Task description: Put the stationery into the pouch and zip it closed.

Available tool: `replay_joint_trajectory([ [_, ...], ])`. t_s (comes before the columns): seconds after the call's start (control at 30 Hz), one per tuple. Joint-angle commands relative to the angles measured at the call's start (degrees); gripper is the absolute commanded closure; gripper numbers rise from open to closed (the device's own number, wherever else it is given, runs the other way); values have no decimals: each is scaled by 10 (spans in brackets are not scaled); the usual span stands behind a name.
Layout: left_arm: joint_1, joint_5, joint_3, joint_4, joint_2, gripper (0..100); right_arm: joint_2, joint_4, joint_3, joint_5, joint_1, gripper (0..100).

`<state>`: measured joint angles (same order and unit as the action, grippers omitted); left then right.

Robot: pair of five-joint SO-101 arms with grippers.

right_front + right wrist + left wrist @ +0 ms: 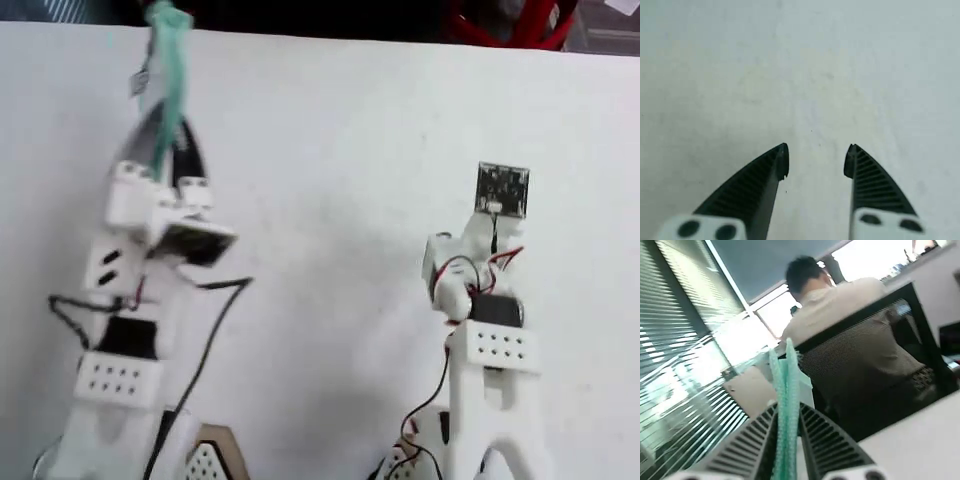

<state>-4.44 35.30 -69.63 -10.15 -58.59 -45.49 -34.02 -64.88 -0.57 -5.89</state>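
While the left pincer (788, 412) clamped the green mesh pouch (786, 371) at eleven o'clock, we saw the right pincer (815, 161) parted, empty, above the desk (800, 60).

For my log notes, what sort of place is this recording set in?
Probably an office: slatted window blinds and a black mesh desk chair stand beyond the white table. The left end effector grips a teal pouch.

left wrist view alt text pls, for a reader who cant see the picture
The left gripper is shut on a teal mesh pouch, which sticks up thin and edge-on between its dark ribbed fingers. Behind it are window blinds and a black mesh chair, with a corner of the white table to one side.
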Motion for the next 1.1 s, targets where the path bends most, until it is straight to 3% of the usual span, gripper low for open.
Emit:
replay_joint_trajectory([
  [0.0, -77, 51, 22, -35, 86, 977, -12, 51, -12, -1, -6, 814],
  [0.33, -282, -26, -13, -32, 250, 976, 11, 66, -11, -2, -8, 814],
  [0.43, -326, -33, -9, -33, 304, 910, 11, 67, -11, -3, -25, 815],
  [0.57, -342, -138, 13, -20, 373, 845, 10, 68, -10, -3, -36, 815],
  [0.67, -339, -225, 77, 100, 375, 819, 10, 68, -10, -3, -36, 815],
  [0.83, -339, -340, 270, 457, 341, 760, 10, 68, -10, -3, -36, 815],
  [0.93, -338, -297, 376, 615, 327, 741, 10, 68, -10, -3, -36, 815],
  [1.07, -345, -244, 476, 742, 302, 741, 10, 67, -10, -3, -36, 815],
])
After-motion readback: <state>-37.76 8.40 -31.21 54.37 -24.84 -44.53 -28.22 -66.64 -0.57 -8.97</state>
